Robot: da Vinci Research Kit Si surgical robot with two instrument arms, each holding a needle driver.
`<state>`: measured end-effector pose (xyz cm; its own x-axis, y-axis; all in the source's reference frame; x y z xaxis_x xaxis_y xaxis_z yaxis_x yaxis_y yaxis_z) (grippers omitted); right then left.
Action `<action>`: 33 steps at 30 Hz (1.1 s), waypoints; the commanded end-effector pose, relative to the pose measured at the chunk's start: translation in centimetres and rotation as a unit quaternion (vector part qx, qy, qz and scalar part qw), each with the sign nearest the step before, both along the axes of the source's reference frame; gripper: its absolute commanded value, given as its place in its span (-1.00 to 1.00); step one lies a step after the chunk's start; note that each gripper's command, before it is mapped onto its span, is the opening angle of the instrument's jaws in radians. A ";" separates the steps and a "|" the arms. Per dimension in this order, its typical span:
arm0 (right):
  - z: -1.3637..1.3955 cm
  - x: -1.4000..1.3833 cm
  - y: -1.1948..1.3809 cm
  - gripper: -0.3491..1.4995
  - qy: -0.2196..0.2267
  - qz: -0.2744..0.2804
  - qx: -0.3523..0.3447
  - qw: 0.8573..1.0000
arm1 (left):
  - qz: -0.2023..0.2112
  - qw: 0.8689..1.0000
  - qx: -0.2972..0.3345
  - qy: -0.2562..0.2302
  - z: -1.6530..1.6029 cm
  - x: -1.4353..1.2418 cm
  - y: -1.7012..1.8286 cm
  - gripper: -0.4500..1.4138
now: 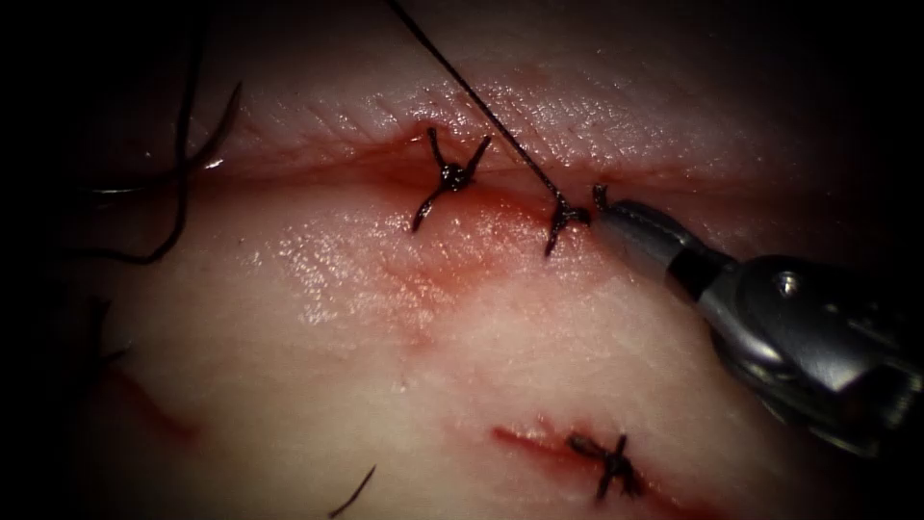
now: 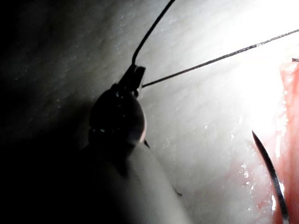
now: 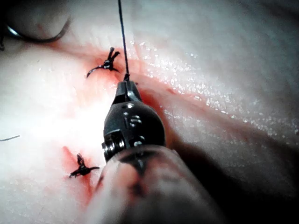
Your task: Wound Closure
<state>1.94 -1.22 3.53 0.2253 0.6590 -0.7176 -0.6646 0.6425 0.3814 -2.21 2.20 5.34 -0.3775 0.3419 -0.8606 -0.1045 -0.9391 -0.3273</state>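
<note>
Steel jaws of the right tool (image 1: pixel 604 204) sit closed on the short thread end (image 1: pixel 599 195) just right of the newest knot (image 1: pixel 566 216) on the cut (image 1: pixel 385 173). Over on the left tool (image 2: pixel 134 77), in its wrist view, the jaws are closed on the long thread (image 1: pixel 481 101), which runs taut up and away from that knot. Left of it sits a finished stitch (image 1: pixel 450 176), and another stitch (image 1: pixel 608 462) closes a lower cut. Neither tool holds the needle (image 1: pixel 217 135), which lies free on the tissue (image 1: pixel 462 327) at the far left end of the cut, not in the tissue. To seat this knot well, I judge the two strands should carry even, opposed tension along the tissue surface, without lifting the wound edge.
</note>
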 end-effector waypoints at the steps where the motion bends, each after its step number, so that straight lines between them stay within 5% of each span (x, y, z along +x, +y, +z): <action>1: 0.06 0.11 -0.06 -1.00 0.002 -0.008 -0.010 1.000 | -0.008 1.000 -0.002 0.001 0.10 -0.03 0.12 -1.00; 11: 0.12 0.14 -0.19 -1.00 -0.005 -0.097 -0.132 0.986 | -0.042 0.999 -0.008 0.002 0.30 0.15 0.49 -1.00; 33: 0.23 0.17 -0.37 -1.00 -0.016 -0.137 -0.136 0.981 | -0.065 0.998 -0.014 0.011 0.33 0.25 0.51 -1.00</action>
<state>2.03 -1.60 3.71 0.3868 0.3611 -0.8485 -0.4668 0.8702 0.1576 -1.92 2.65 5.61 -0.3497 0.3676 -0.8617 -0.2338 -0.9250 -0.2997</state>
